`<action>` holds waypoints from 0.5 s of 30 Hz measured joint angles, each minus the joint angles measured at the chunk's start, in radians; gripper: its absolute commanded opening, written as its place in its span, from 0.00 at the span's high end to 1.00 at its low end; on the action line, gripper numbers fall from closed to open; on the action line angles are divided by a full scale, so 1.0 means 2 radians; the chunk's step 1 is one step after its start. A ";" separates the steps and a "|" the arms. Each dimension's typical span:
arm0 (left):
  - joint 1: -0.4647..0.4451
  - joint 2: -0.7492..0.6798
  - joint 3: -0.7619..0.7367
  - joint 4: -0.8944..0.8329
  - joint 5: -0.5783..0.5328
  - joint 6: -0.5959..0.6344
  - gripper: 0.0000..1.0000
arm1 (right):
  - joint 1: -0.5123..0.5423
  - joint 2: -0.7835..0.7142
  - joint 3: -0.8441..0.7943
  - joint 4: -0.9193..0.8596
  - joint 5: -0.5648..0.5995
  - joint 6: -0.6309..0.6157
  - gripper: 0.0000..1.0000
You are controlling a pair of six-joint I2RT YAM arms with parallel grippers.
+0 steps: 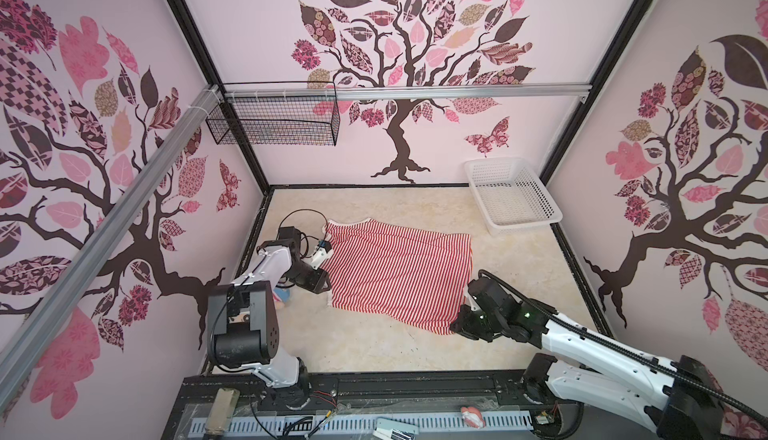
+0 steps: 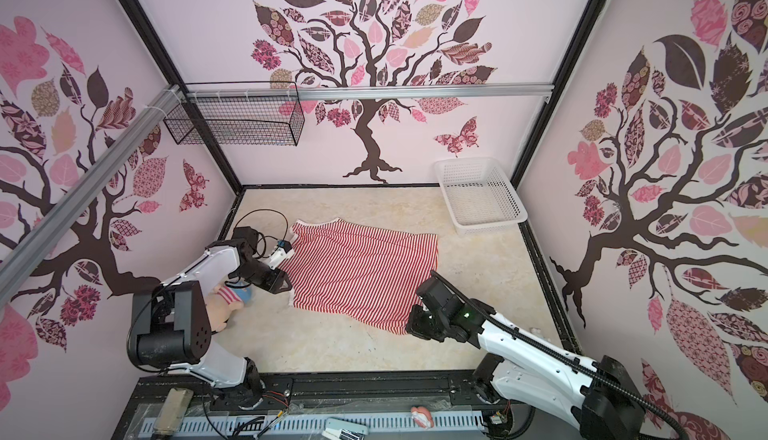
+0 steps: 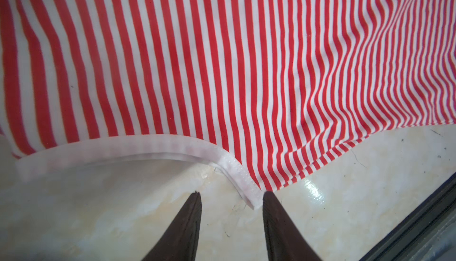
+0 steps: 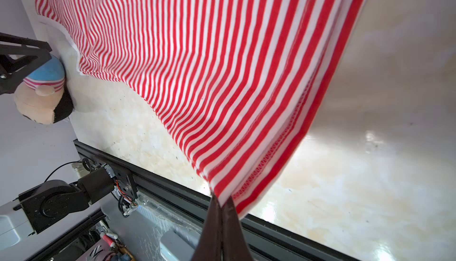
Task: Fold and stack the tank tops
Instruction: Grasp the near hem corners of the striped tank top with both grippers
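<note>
One red-and-white striped tank top (image 1: 399, 267) (image 2: 361, 271) lies spread on the pale floor, its white-trimmed end toward the left arm. My left gripper (image 1: 322, 284) (image 2: 283, 283) is at that near-left edge. In the left wrist view it (image 3: 230, 194) stands open, and the corner of the white trim (image 3: 246, 190) lies between the fingertips, beside one of them. My right gripper (image 1: 455, 325) (image 2: 409, 325) (image 4: 222, 198) is shut on the near-right hem corner of the tank top (image 4: 209, 62), which it holds raised off the floor.
A plush doll (image 2: 226, 302) (image 4: 42, 92) lies by the left wall under the left arm. A white plastic basket (image 1: 524, 225) (image 2: 490, 228) stands at the back right. A black wire basket (image 1: 274, 119) hangs on the back rail. A black frame borders the floor.
</note>
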 measured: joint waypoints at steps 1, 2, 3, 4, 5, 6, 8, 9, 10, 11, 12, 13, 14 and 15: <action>-0.005 -0.008 -0.007 -0.002 0.000 0.003 0.54 | 0.000 -0.001 0.009 -0.005 0.006 -0.003 1.00; -0.010 -0.016 -0.014 -0.004 0.000 0.006 0.54 | 0.000 -0.002 0.016 -0.010 0.012 -0.006 1.00; -0.017 -0.022 -0.020 -0.005 0.000 0.010 0.54 | 0.000 -0.004 0.021 -0.014 0.016 -0.008 1.00; -0.025 -0.029 -0.028 -0.006 -0.001 0.013 0.54 | 0.000 -0.007 0.024 -0.018 0.020 -0.010 1.00; -0.034 -0.034 -0.035 -0.006 -0.004 0.015 0.54 | 0.000 -0.009 0.026 -0.022 0.024 -0.012 1.00; -0.041 -0.038 -0.041 -0.006 -0.006 0.016 0.54 | 0.000 -0.011 0.027 -0.025 0.027 -0.014 1.00; -0.057 -0.045 -0.053 -0.007 -0.008 0.017 0.54 | 0.000 -0.013 0.028 -0.034 0.033 -0.016 1.00; -0.061 -0.047 -0.056 -0.007 -0.008 0.017 0.54 | 0.000 -0.014 0.028 -0.039 0.036 -0.017 1.00; -0.062 -0.047 -0.057 -0.007 -0.009 0.017 0.54 | 0.000 -0.016 0.028 -0.043 0.039 -0.017 1.00; -0.063 -0.047 -0.057 -0.006 -0.012 0.017 0.54 | -0.001 -0.019 0.028 -0.048 0.041 -0.017 1.00; -0.063 -0.047 -0.057 -0.005 -0.013 0.016 0.54 | -0.001 -0.023 0.028 -0.051 0.043 -0.018 1.00; -0.063 -0.047 -0.057 -0.003 -0.015 0.016 0.54 | -0.003 -0.027 0.028 -0.053 0.044 -0.018 1.00; -0.063 -0.046 -0.057 -0.003 -0.016 0.016 0.54 | -0.006 -0.032 0.028 -0.055 0.044 -0.018 1.00; -0.063 -0.044 -0.057 -0.003 -0.018 0.016 0.54 | -0.009 -0.036 0.028 -0.056 0.044 -0.018 1.00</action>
